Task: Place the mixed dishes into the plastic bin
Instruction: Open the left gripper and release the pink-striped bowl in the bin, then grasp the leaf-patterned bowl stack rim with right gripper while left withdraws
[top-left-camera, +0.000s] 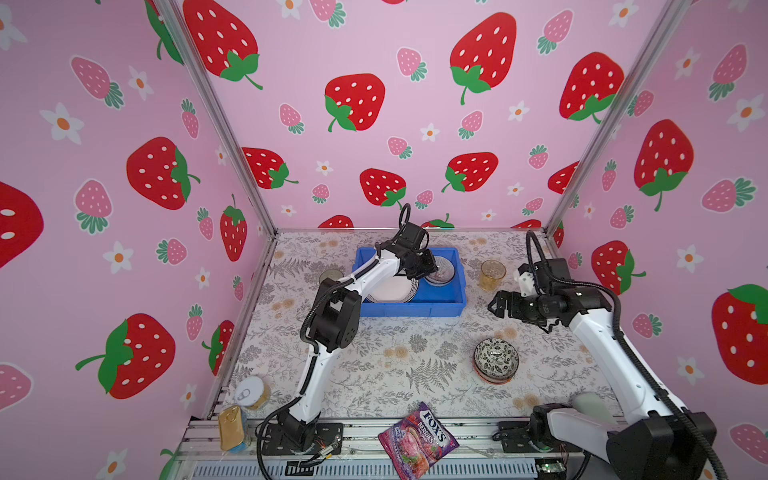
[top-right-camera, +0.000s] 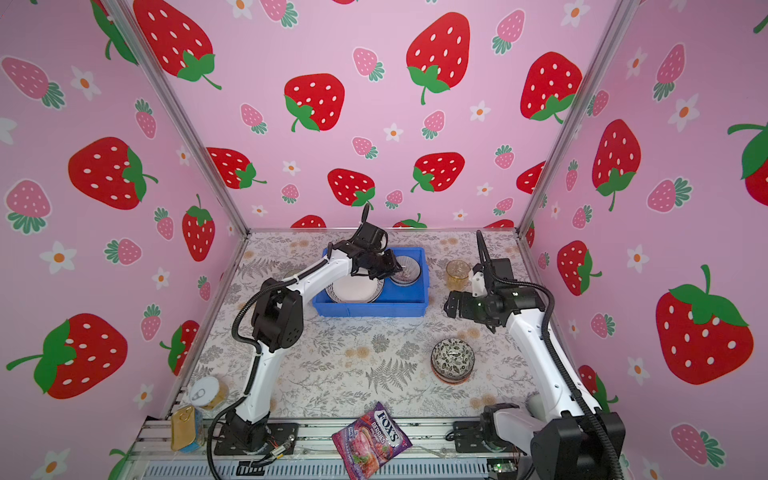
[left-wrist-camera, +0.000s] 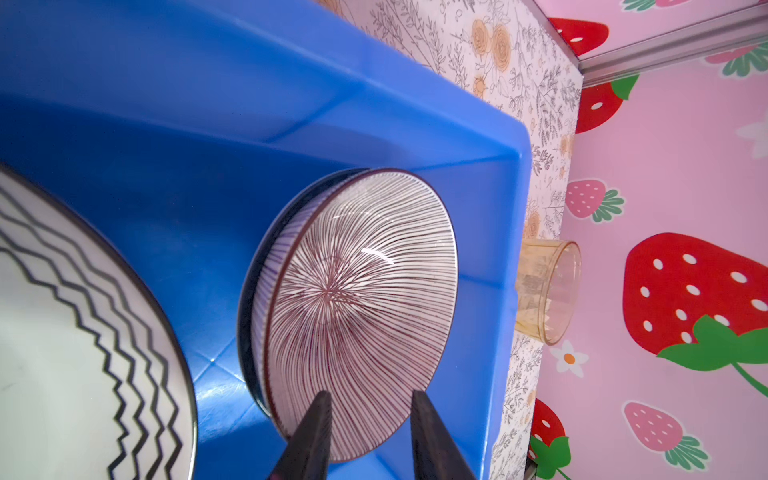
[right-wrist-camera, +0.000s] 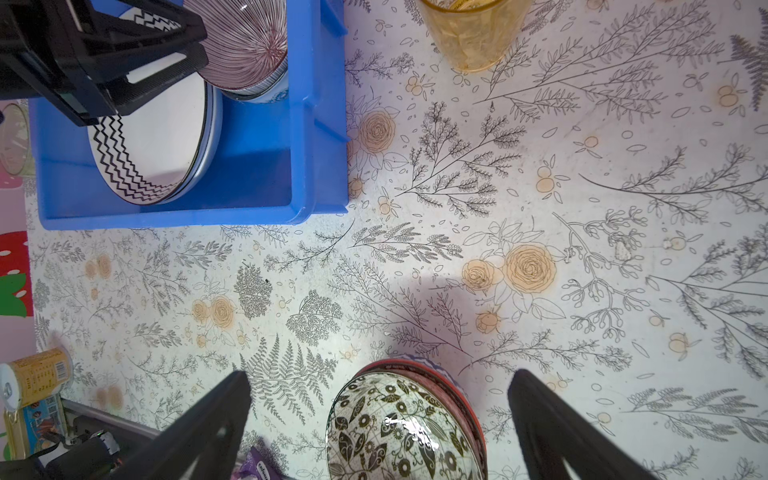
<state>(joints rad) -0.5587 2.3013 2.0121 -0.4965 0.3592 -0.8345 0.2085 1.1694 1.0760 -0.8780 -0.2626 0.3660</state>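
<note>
Striped bowl (left-wrist-camera: 357, 299) just off the tips of the left gripper (left-wrist-camera: 370, 395), jaws partly apart, pinching nothing; gap plain in the left wrist view, hidden in both top views. Rests nested in a second bowl (left-wrist-camera: 249, 332) inside the blue bin (left-wrist-camera: 457, 137), beside the zigzag plate (left-wrist-camera: 62, 353). Beneath it, clear in the right wrist view but not the left, a lower plate (right-wrist-camera: 211, 129). Right gripper (right-wrist-camera: 379, 373) spread wide, empty, in the air near the black-and-white bowl (right-wrist-camera: 399, 432) stacked on an orange bowl (right-wrist-camera: 467, 399). Amber glass (top-left-camera: 492, 274) upright on the table (top-left-camera: 374, 353), just right of the bin.
</note>
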